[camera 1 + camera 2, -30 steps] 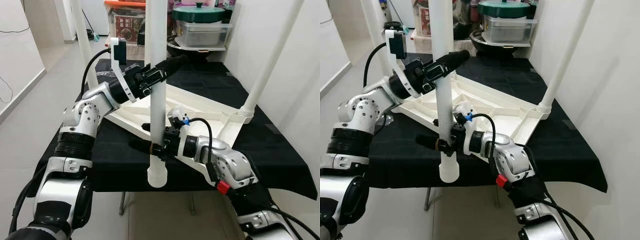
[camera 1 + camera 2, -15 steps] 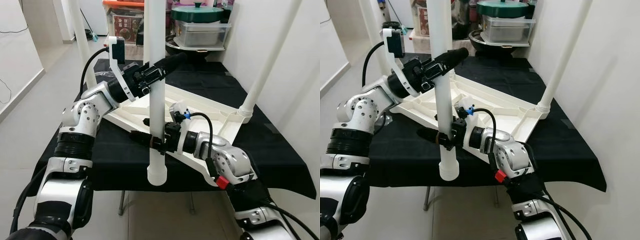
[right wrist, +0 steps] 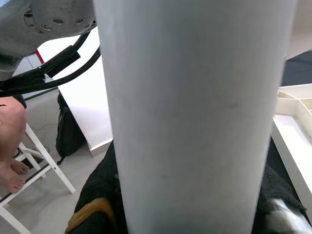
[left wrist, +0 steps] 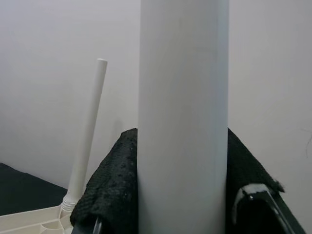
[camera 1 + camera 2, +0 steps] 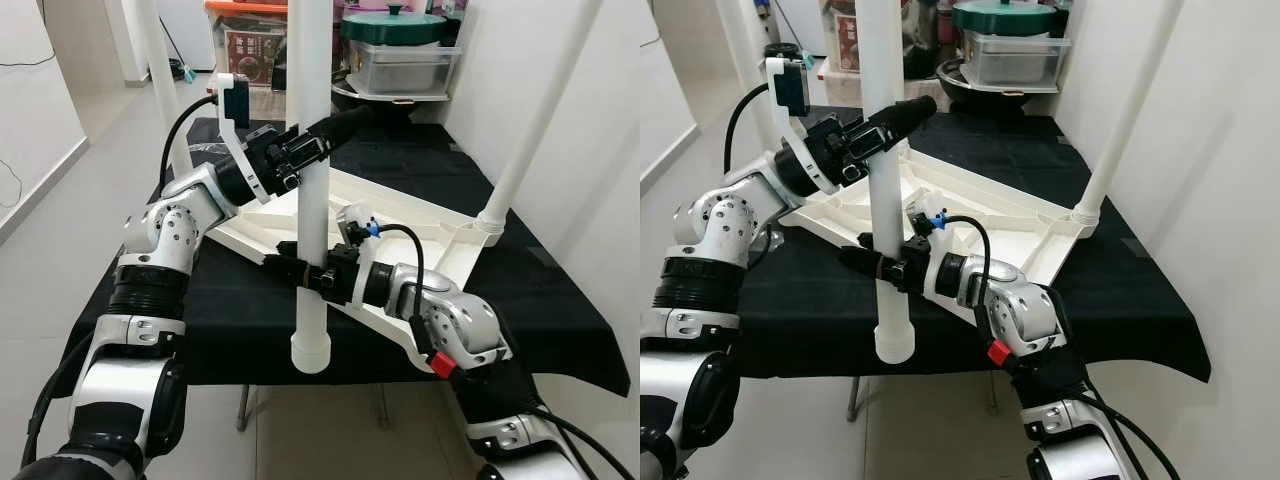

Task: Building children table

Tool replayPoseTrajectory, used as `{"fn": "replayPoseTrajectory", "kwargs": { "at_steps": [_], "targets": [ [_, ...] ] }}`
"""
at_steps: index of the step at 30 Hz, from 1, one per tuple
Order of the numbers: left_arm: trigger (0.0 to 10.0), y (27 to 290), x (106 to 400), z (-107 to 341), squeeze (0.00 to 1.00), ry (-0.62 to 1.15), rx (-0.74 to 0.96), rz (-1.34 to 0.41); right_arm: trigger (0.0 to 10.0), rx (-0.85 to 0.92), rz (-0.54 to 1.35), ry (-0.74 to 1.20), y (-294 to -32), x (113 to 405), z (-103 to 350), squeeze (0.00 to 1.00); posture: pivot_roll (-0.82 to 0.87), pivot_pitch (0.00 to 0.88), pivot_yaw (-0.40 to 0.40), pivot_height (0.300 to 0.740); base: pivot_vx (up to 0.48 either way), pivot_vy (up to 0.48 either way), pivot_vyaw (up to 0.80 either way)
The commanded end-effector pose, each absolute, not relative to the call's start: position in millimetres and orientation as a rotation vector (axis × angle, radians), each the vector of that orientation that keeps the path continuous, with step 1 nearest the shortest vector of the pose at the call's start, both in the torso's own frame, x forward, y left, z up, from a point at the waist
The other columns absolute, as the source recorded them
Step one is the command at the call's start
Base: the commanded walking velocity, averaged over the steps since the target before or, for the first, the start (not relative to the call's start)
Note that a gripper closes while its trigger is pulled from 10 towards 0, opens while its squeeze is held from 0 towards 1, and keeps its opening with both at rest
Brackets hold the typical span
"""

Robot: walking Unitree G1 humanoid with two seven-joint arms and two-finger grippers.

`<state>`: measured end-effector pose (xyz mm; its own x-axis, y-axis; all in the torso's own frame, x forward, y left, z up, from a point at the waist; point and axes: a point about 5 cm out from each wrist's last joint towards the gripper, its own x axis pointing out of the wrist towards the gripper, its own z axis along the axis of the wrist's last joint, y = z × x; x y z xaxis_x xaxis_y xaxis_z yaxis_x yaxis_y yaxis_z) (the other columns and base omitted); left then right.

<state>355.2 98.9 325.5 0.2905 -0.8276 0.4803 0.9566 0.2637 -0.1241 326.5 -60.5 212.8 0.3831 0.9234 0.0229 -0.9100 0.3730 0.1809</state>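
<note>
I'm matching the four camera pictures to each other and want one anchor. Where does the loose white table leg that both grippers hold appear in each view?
Left eye view: the white table leg stands upright at centre, left gripper high, right gripper low.
Right eye view: left of centre.
Left wrist view: centre, close up.
Right wrist view: centre, close up.
Shared landmark: the upturned white tabletop, also at.
</note>
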Motion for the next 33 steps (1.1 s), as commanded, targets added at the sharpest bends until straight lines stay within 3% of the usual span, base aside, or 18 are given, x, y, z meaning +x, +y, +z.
{"fn": "replayPoseTrajectory", "kwargs": {
  "at_steps": [1, 5, 6, 15, 16, 24, 27, 33],
  "targets": [
    [10.0, 82, 351, 330, 0.0, -0.349, -0.464, -1.304, 0.0, 0.182, 1.262, 0.056, -39, 319, 222, 0.0, 0.02, 0.001, -0.037, 0.74, 0.0, 0.0, 0.0],
    [10.0, 80, 354, 326, 0.0, -0.299, -0.435, -1.263, 0.0, 0.185, 1.256, 0.065, -39, 319, 220, 0.0, 0.03, 0.002, -0.04, 0.74, 0.0, 0.0, 0.0],
    [10.0, 79, 353, 324, 1.0, -0.293, -0.434, -1.276, 0.0, 0.184, 1.253, 0.066, -38, 320, 220, 0.0, 0.03, 0.004, -0.037, 0.74, 0.0, 0.0, 0.0],
    [10.0, 82, 355, 321, 1.0, -0.292, -0.388, -1.224, 0.0, 0.182, 1.233, 0.066, -40, 321, 218, 0.0, 0.03, 0.002, -0.04, 0.74, 0.0, 0.0, 0.0],
    [10.0, 84, 356, 321, 0.0, -0.293, -0.382, -1.209, 0.0, 0.182, 1.225, 0.066, -42, 322, 218, 0.0, 0.03, 0.001, -0.038, 0.74, 0.0, 0.0, 0.0],
    [10.0, 90, 359, 321, 0.0, -0.287, -0.37, -1.153, 0.0, 0.184, 1.19, 0.058, -47, 325, 218, 0.0, 0.03, 0.002, -0.04, 0.74, 0.0, 0.0, 0.0],
    [10.0, 110, 366, 329, 0.0, -0.341, -0.32, -1.022, 0.0, 0.193, 1.087, 0.027, -60, 337, 222, 0.0, 0.03, 0.003, -0.041, 0.74, 0.0, 0.0, 0.0],
    [10.0, 133, 368, 339, 0.0, -0.392, -0.339, -0.928, 0.0, 0.213, 1.038, 0.01, -72, 343, 227, 0.0, 0.03, 0.003, -0.041, 0.74, 0.0, 0.0, 0.0]
  ]
}}
